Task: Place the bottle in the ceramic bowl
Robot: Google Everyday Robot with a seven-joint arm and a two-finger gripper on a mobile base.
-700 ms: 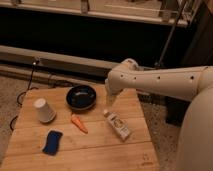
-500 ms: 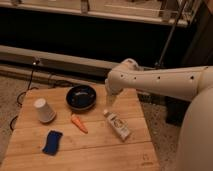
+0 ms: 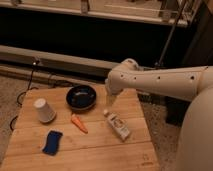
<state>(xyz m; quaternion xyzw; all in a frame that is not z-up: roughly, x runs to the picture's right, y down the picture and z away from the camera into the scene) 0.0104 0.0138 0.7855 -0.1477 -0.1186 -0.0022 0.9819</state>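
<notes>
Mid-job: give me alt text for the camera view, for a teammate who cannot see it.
The gripper hangs over the wooden table, between the dark ceramic bowl and the bottle, which lies on its side outside the bowl. A white cup, a carrot and a blue sponge share the table.

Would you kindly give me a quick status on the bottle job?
Gripper poised; contact with bottle unclear. Bottle lying on table, near ceramic bowl, not touching. Bowl empty, nothing between.

A single raised camera looks down across the bench [image 3: 100,150], fairly near. The hand [image 3: 108,101] hangs mid-frame.
</notes>
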